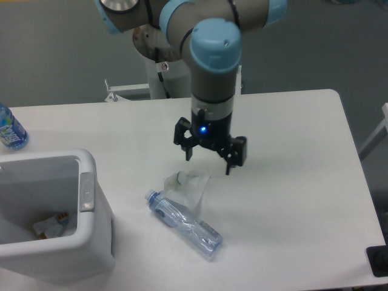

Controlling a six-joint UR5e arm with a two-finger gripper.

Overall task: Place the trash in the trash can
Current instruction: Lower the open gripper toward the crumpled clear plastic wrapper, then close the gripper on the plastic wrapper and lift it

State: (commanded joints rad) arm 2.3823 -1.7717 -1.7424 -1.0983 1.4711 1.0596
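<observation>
The crushed bottle (183,223) lies on its side on the white table (291,200), slanting from upper left to lower right, cap end toward the bin. The crumpled wrapper (188,183) lies just above it, touching or overlapping the bottle near its neck. The white bin (57,242) stands at the table's front left corner, near the bottle but apart from it, with a grey oval patch on the side facing the trash and some scraps visible inside.

The gripper (210,162) hangs above the table just behind and to the right of the wrapper, fingers spread wide and holding nothing, with a blue light lit on its body.

An upright bottle with a blue label (10,128) stands at the table's left edge, well apart from the trash. The table surface right of the trash is bare to its rounded far right corner. Behind the table stands the arm's white pedestal (165,73) against a grey wall.
</observation>
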